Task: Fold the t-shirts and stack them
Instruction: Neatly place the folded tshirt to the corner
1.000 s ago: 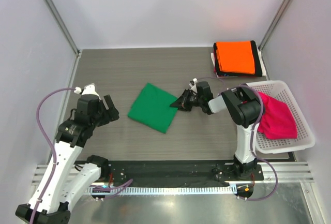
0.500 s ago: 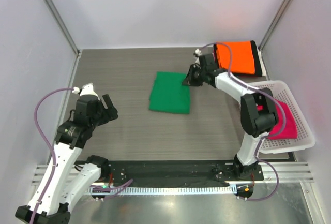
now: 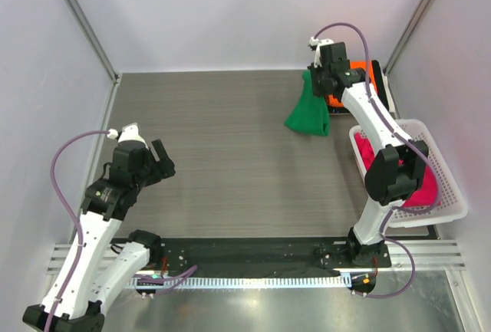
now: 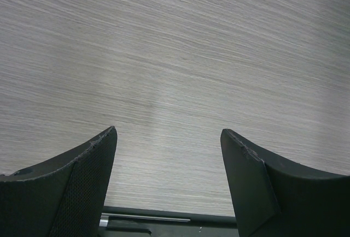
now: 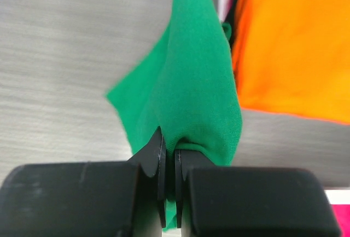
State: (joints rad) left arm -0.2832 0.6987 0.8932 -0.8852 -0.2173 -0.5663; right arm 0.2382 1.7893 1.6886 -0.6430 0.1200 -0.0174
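My right gripper (image 3: 316, 80) is shut on the folded green t-shirt (image 3: 309, 114) and holds it up off the table; the cloth hangs down beside the stack at the back right. In the right wrist view the green t-shirt (image 5: 191, 100) is pinched between my closed fingers, with the orange t-shirt (image 5: 290, 40) just to its right. The orange t-shirt (image 3: 359, 85) lies folded on top of a black t-shirt (image 3: 381, 87). The magenta-pink t-shirt (image 3: 403, 175) lies in the basket. My left gripper (image 3: 163, 159) is open and empty at the left, over bare table (image 4: 175, 73).
The white mesh basket (image 3: 445, 194) stands at the right edge, near the right arm. Grey walls with metal posts close in the back and sides. A black rail runs along the near edge.
My right gripper has carried the green t-shirt from mid-table toward the back right and lifted it, so it now hangs beside the orange stack. The left arm has not moved.
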